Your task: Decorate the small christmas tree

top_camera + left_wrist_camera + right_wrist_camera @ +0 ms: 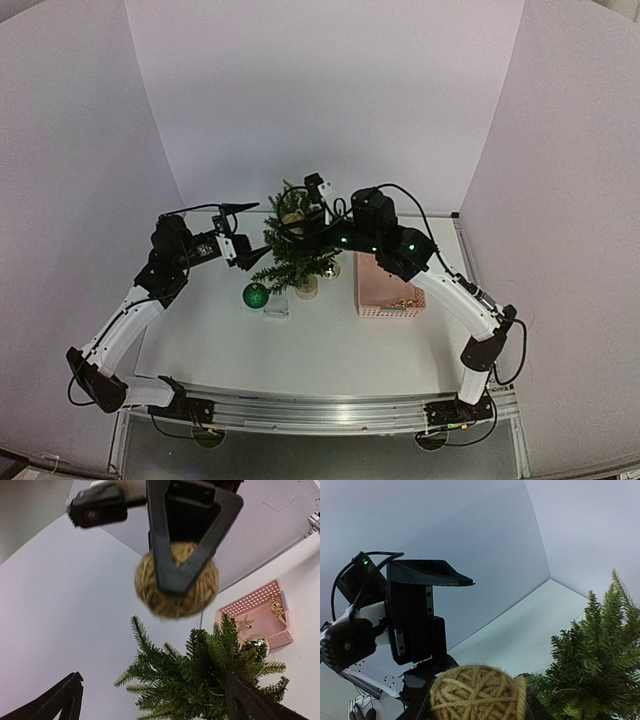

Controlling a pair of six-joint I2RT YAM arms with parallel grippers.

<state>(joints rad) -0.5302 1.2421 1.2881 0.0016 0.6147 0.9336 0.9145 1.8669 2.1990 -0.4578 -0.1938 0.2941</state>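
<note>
Small christmas tree (292, 252) upright mid-counter (330, 350), long axis vertical, tip up, tan base down. Stands between green bauble (256, 295) and pink basket (388, 286).
Right arm: elbow high over basket, forearm stretched left above treetop. Right fingers (177, 580) clamped on twine ball (176, 587), held in front of upper foliage.
Left arm: elbow raised, wrist level, aimed right at tree. Left fingers (65, 702) spread wide, nothing between them, just beside foliage.
</note>
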